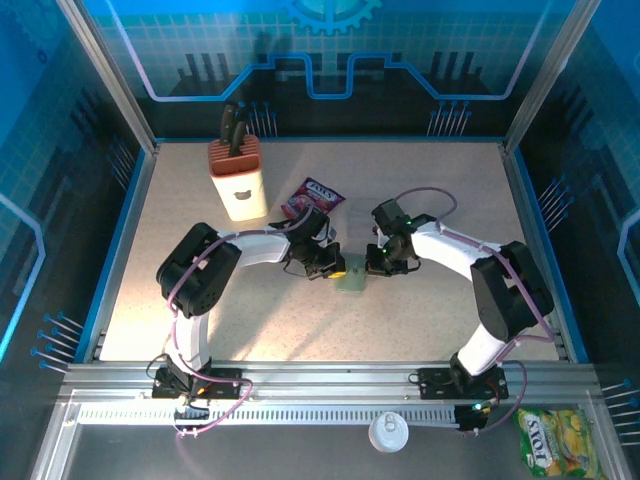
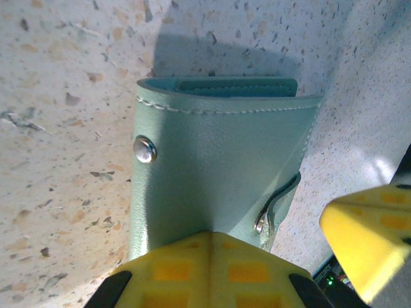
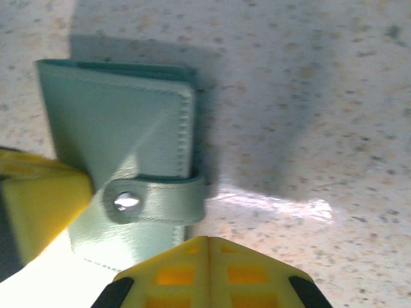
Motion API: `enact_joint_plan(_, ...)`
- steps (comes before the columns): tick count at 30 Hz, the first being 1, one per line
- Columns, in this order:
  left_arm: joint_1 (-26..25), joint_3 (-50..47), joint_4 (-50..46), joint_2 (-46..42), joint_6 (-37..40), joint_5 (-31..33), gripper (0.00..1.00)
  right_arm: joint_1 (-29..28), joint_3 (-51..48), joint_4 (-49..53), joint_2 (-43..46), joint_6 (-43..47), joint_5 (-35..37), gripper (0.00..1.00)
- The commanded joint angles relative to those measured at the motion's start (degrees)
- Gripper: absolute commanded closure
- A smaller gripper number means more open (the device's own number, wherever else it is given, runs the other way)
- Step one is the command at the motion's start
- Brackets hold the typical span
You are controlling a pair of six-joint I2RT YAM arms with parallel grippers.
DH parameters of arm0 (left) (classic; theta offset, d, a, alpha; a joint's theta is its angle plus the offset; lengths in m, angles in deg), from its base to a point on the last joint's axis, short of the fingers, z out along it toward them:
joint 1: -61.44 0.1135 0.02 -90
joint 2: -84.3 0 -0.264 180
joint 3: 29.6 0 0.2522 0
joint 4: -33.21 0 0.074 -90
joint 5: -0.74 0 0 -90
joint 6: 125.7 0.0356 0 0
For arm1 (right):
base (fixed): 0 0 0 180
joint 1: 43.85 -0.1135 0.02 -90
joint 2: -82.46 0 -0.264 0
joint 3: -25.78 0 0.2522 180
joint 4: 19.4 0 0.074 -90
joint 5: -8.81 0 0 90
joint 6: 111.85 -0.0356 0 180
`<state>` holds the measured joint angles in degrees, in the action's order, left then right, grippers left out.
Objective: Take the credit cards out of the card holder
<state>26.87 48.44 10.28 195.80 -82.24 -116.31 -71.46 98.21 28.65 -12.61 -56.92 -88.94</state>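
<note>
Flanking card holder [image 2: 218, 160] | left tool [image 2: 210, 250] closed, empty | right tool [image 3: 209, 253] closed, empty

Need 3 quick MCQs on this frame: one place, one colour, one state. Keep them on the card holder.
1. Where is the card holder?
A. between the left gripper and the right gripper
B. in a back corner
C. lifted in the air

2. Its outer colour?
A. red
B. pale green
C. black

3. Its state?
A. spread open, cards out
B. folded shut
C. torn in half

Answers:
1 A: the top view shows it lying flat between both fingertips.
2 B: both wrist views show pale green leather.
3 B: the wrist views show the flap folded over, with the strap round its edge.
</note>
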Motion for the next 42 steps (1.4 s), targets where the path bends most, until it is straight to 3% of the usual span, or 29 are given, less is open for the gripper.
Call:
enact_joint_plan(1,0.1,-1.0,-7.7,2.2,0.6,3.3,0.94,-2.7,3.6,0.0,-1.5,1.2,-2.1,0.92)
enact_joint_plan(10,0.4,-0.5,-4.9,-2.6,-1.4,3.1,0.88,-6.0,8.0,3.5,-4.2,-0.2,2.7,0.85)
enact_joint_plan(26,3.9,-7.6,0.5,-9.7,-4.7,2.2,0.88,-10.6,17.4,11.7,-11.2,-0.2,9.4,0.73)
enact_joint_plan(33,4.6,-9.2,1.3,-10.5,-4.4,1.7,0.89,-11.9,20.3,14.5,-14.4,-1.2,13.9,0.72)
enact_joint_plan(42,4.5,-9.3,2.1,-10.3,-4.8,1.3,0.89,-12.1,20.1,14.1,-16.7,-0.9,14.0,0.79)
